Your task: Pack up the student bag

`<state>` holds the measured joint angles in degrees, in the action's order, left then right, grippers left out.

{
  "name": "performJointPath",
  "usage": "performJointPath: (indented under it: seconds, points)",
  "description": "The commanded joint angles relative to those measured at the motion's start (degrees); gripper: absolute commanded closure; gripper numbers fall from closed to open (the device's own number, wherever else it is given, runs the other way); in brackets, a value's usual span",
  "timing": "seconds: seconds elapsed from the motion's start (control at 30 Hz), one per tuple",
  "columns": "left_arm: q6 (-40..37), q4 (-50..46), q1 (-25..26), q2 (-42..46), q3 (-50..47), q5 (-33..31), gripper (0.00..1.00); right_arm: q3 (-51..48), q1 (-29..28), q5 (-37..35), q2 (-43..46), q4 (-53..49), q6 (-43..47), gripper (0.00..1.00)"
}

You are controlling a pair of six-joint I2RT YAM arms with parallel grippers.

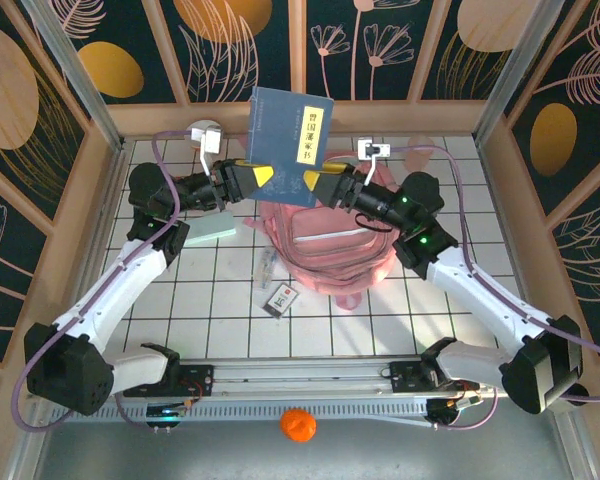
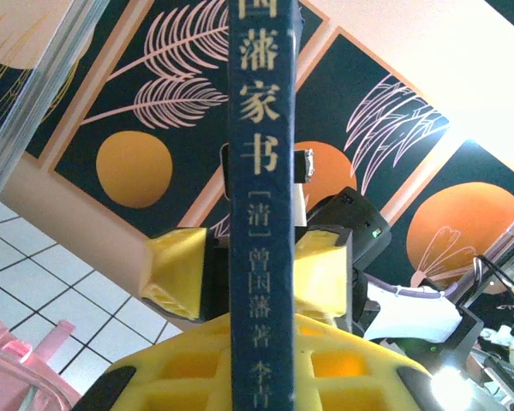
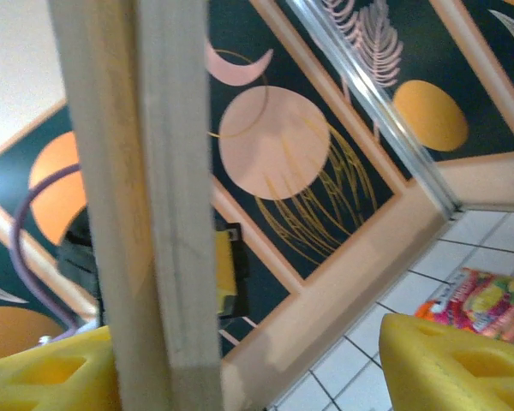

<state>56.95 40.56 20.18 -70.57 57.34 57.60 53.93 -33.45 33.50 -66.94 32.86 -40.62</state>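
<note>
Dark blue book [image 1: 280,135], flat and rectangular, raised in the air between the two grippers. A cream strip [image 1: 309,138] on its cover carries the vertical title 曾国藩家书. In the left wrist view the spine [image 2: 261,171] reads 国藩家书, then [清] 曾国藩 著, in pale characters. The left gripper [image 1: 263,178] is clamped on the book at the spine, one ribbed yellow foam pad [image 2: 182,274] on each side. The right gripper [image 1: 314,181] stands open around the opposite edge. There the cream page block [image 3: 146,214] passes between the pads, with the right pad [image 3: 454,360] well clear of it. Both arms reach forward from their bases, elbows out, forearms turned inward so that the wrists face each other. The bag [image 1: 330,250], soft crumpled pink fabric with light trim, lies at the middle of the white tiled table [image 1: 210,320], directly below the book. Nearby are a mint-green slab [image 1: 212,228] and a small printed packet [image 1: 282,298].
</note>
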Motion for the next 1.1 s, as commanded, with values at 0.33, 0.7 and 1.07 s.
performJointPath:
  seconds: [0.33,0.7,1.07]
  points:
    - [0.86,6.60,2.65,-3.03,3.48,-1.73,1.00,1.34,1.02,15.00,-5.79,18.24,-9.55,0.40]
    - [-2.00,2.31,3.98,-3.98,2.24,-3.10,1.00,1.90,1.10,16.43,-7.59,19.79,-9.93,0.72]
    - [-17.90,-16.37,4.16,-1.90,3.96,-7.83,0.45,-0.69,3.76,13.78,-1.64,6.07,-3.32,1.00]
